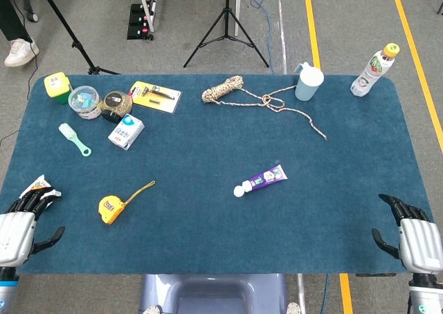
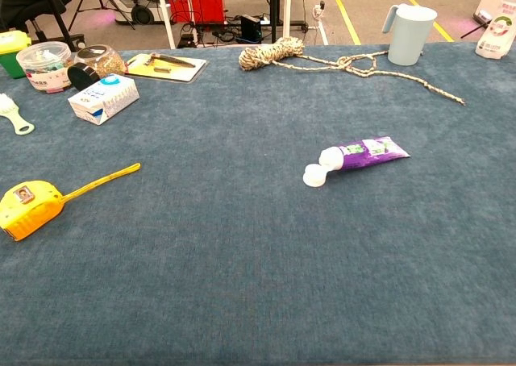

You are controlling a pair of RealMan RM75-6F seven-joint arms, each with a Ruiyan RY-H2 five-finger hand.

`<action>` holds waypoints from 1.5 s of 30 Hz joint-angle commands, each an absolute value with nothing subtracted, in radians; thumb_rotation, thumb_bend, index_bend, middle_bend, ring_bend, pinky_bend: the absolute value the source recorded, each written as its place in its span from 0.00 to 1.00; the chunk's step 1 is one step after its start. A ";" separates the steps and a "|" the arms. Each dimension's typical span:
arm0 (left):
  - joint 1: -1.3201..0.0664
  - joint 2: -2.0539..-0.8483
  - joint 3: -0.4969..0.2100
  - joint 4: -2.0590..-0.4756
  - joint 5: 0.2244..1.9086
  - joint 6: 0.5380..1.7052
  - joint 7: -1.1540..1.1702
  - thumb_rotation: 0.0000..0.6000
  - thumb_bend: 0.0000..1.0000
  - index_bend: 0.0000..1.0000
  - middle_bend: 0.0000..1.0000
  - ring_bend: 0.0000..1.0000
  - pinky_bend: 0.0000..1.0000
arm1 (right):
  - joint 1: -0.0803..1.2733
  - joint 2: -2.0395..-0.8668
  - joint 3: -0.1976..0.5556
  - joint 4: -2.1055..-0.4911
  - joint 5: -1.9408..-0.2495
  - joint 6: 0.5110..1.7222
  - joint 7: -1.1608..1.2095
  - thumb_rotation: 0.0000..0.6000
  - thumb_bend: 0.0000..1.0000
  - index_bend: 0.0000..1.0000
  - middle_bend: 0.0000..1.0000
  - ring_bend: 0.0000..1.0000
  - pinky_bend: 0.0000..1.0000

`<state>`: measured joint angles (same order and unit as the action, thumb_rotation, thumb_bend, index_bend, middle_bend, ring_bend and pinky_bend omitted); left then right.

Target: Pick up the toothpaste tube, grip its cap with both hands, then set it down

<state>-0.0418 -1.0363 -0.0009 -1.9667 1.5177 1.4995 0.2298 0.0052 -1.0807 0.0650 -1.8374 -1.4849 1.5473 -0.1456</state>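
A purple toothpaste tube lies flat near the middle of the blue table, its white flip cap open and pointing toward the front left. My left hand hangs at the front left corner, fingers apart and empty. At the front right corner my right hand is likewise open and holds nothing. Both hands are far from the tube and show only in the head view.
A yellow tape measure lies front left. Along the back are a small carton, jars, a card with tools, a coiled rope, a light blue jug and a drink bottle. A green brush sits left.
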 commanded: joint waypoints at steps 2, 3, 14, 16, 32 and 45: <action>-0.041 -1.031 0.007 -1.982 1.533 1.498 0.219 1.00 0.24 0.28 0.20 0.15 0.25 | 0.006 -1.082 0.065 -1.833 -1.492 1.547 -0.128 1.00 0.35 0.19 0.27 0.33 0.28; -0.041 -1.028 0.008 -1.984 1.537 1.498 0.218 1.00 0.24 0.28 0.20 0.15 0.25 | 0.008 -1.082 0.065 -1.830 -1.493 1.545 -0.121 1.00 0.35 0.19 0.27 0.33 0.28; -0.073 -0.969 -0.007 -2.039 1.578 1.479 0.205 1.00 0.24 0.28 0.20 0.15 0.25 | 0.086 -1.107 0.089 -1.806 -1.508 1.448 -0.041 1.00 0.35 0.19 0.27 0.33 0.30; -0.081 -0.963 -0.011 -2.049 1.579 1.472 0.208 1.00 0.24 0.28 0.20 0.15 0.25 | 0.122 -1.118 0.104 -1.795 -1.510 1.407 -0.004 1.00 0.35 0.20 0.28 0.33 0.30; -0.116 -0.953 -0.030 -2.086 1.561 1.437 0.263 1.00 0.24 0.28 0.20 0.15 0.25 | 0.443 -1.209 0.195 -1.651 -1.518 1.062 0.194 1.00 0.35 0.21 0.29 0.33 0.32; -0.127 -0.952 -0.033 -2.070 1.527 1.421 0.255 1.00 0.24 0.28 0.20 0.15 0.25 | 0.644 -1.363 0.192 -1.447 -1.487 0.853 0.236 1.00 0.35 0.25 0.31 0.35 0.34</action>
<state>-0.1265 -0.9527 -0.0332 -2.0707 1.5278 1.4219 0.2556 0.6209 -1.3344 0.1946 -1.4811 -1.4925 0.8768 0.2319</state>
